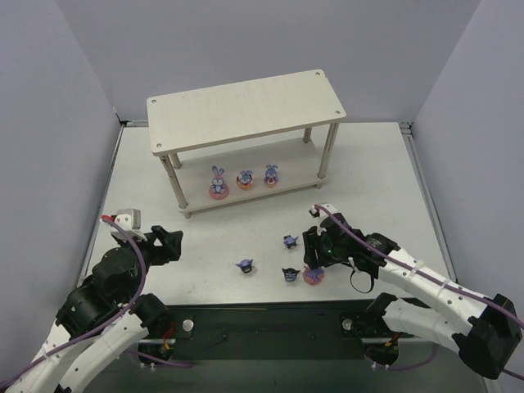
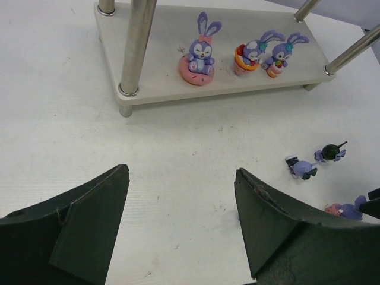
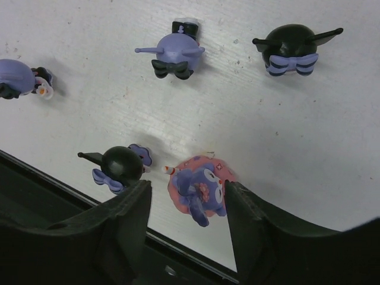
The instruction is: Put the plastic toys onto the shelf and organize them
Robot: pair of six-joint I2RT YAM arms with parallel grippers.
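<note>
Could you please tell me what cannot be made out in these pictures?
- Top view: the right claw covers part of the pink-based bunny; only three dark figures show.
- Right wrist view: the left edge cuts off one dark figure.
- Left wrist view: the left claw hides part of that bunny.
- Top view: the top board of the shelf hides its lower tier's back.

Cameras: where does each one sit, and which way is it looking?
Top external: high behind the arms, looking down at the shelf; both arms show.
Left wrist: on the left arm, facing the shelf's three bunnies; left gripper open below.
Right wrist: looking down at a pink-based bunny; right gripper closing, straddling it.
Shared: top and left wrist both see those three bunnies.
</note>
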